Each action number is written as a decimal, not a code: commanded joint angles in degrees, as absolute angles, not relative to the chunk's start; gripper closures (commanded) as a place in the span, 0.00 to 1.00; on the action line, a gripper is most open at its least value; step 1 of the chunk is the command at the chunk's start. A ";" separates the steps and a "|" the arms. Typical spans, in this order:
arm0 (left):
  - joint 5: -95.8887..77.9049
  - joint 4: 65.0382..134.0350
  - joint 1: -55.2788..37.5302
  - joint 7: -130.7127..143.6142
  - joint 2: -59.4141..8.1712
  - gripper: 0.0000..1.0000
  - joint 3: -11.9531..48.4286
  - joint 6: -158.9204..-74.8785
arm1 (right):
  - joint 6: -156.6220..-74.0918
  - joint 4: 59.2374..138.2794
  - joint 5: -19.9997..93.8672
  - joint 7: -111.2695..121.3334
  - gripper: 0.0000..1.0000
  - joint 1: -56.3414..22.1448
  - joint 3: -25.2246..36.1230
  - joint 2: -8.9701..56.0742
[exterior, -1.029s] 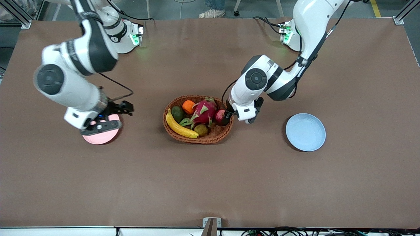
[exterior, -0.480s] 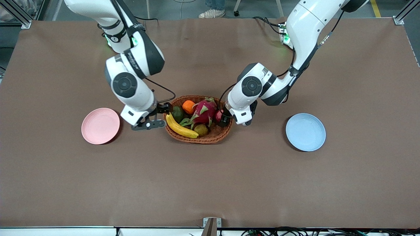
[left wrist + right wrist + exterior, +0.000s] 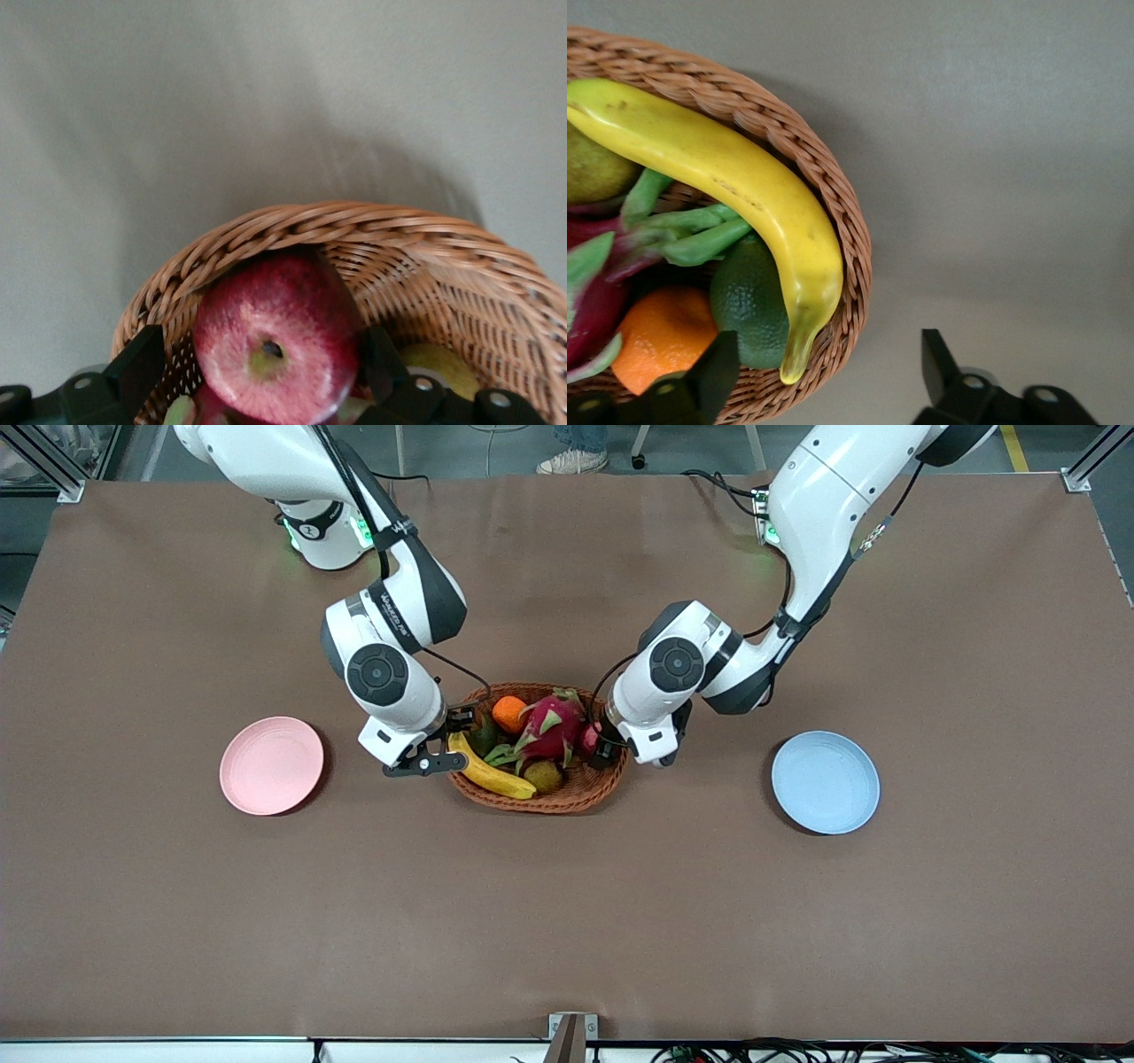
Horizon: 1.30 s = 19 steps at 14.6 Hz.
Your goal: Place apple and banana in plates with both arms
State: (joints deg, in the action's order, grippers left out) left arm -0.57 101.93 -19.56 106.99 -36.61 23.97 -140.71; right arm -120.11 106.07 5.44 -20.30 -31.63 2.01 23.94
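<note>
Right now, as I see it:
Left gripper [image 3: 599, 746]: down in the wicker basket [image 3: 567, 801], fingers spread either side of the apple [image 3: 276, 350], not visibly squeezing.
Right gripper [image 3: 440, 744]: fingers spread at the basket rim, by the banana [image 3: 488, 769] tip.
Plates: pink plate [image 3: 271, 765] and blue plate [image 3: 825, 782] bare, flanking the basket.

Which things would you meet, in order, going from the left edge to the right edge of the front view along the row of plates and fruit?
Pink plate → right hand → banana → dragon fruit → apple → blue plate.
</note>
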 commanded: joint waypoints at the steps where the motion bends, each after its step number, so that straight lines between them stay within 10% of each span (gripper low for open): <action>1: 0.35 99.76 -20.30 108.02 -38.67 0.00 23.64 -141.24 | -119.62 106.79 6.06 -22.06 0.19 -32.87 2.55 24.61; 9: 0.44 99.23 -19.78 107.84 -37.88 0.83 23.64 -140.72 | -117.86 106.61 6.15 -23.82 0.28 -33.49 2.55 24.79; 19: 7.54 96.50 -14.42 101.80 -26.11 0.83 23.64 -123.86 | -118.21 106.08 8.00 -23.73 0.33 -33.57 2.55 25.49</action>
